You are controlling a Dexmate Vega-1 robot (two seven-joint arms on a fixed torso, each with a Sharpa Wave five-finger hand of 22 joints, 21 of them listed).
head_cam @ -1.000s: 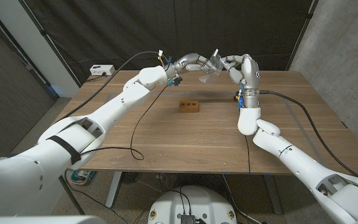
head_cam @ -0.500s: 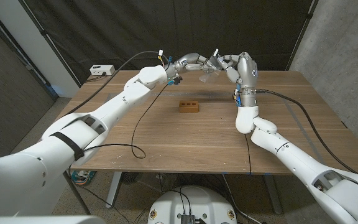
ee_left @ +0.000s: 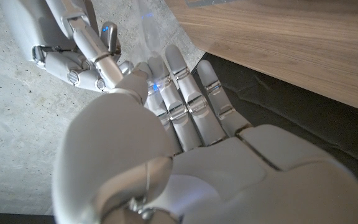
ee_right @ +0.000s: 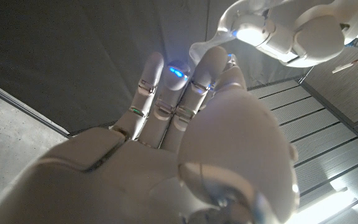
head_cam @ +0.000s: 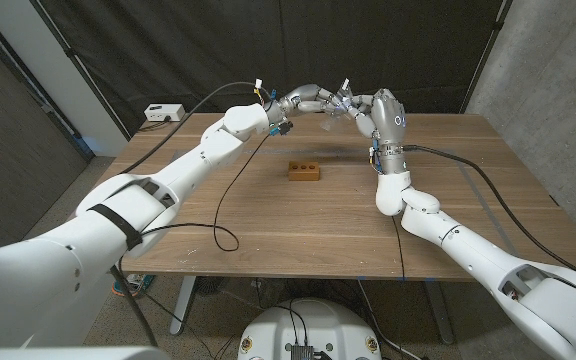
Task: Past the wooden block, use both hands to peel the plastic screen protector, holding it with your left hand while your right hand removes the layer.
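Past the wooden block (head_cam: pixel 305 169), both hands meet in the air above the table's far edge. My left hand (head_cam: pixel 311 99) holds the clear plastic screen protector (head_cam: pixel 341 97) by one side. My right hand (head_cam: pixel 361 107) pinches it from the other side, fingers against the left hand's. In the left wrist view the sheet (ee_left: pixel 159 32) shows faintly beyond my left hand (ee_left: pixel 179 118), with the right hand's fingers (ee_left: pixel 82 53) on it. In the right wrist view a curl of film (ee_right: pixel 205 43) stands above my right hand (ee_right: pixel 185 124), under the left hand (ee_right: pixel 284 28).
A black cable (head_cam: pixel 220 232) loops over the wooden table (head_cam: pixel 268 230) on the left, another trails along the right arm (head_cam: pixel 488 190). A white box (head_cam: pixel 164 112) sits on the table's back left corner. A dark curtain hangs behind.
My right hand has moved left toward my left hand, its forearm swinging more upright. The sheet, spread between the hands before, is now mostly covered by them.
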